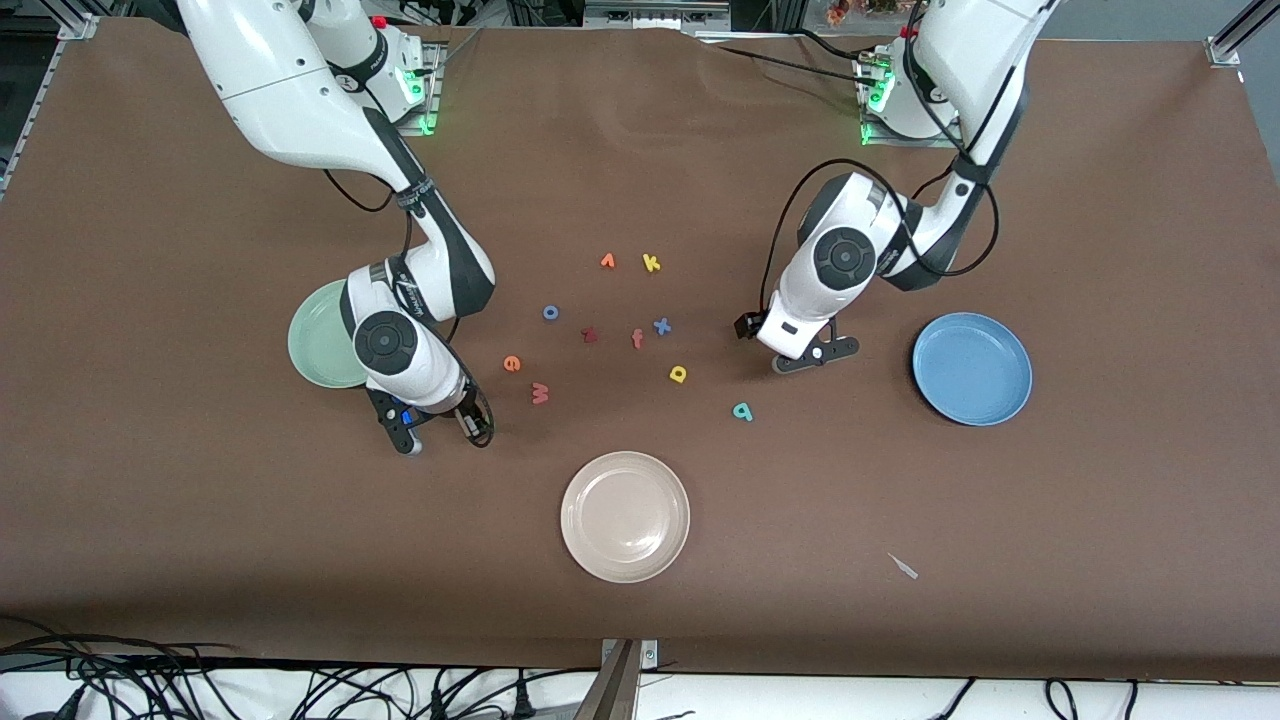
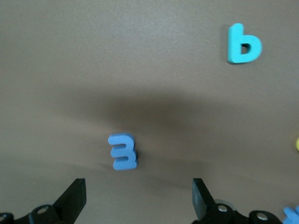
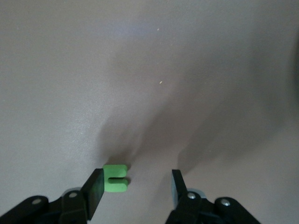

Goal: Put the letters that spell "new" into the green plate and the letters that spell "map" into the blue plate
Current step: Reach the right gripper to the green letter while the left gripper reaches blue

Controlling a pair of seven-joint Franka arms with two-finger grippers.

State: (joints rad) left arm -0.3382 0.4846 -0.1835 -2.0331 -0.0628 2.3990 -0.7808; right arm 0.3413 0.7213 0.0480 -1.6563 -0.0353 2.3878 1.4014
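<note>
My right gripper (image 1: 445, 432) is low over the table, next to the green plate (image 1: 322, 340). In the right wrist view the green n (image 3: 115, 178) lies between the fingers of the right gripper (image 3: 135, 186), against one finger (image 3: 95, 190) and apart from the other. My left gripper (image 1: 795, 345) hangs open between the letters and the blue plate (image 1: 972, 368). Just ahead of the open left gripper (image 2: 138, 203) lies the light blue m (image 2: 123, 151). The orange e (image 1: 511, 364), salmon w (image 1: 540, 393), yellow a (image 1: 678, 374) and teal p (image 1: 742, 411) lie on the table.
A beige plate (image 1: 625, 515) sits nearer the camera than the letters. Farther back lie a blue o (image 1: 550, 312), a dark red letter (image 1: 590, 334), a red-orange f (image 1: 637, 339), a blue x (image 1: 661, 326), an orange letter (image 1: 607, 261) and a yellow k (image 1: 651, 263).
</note>
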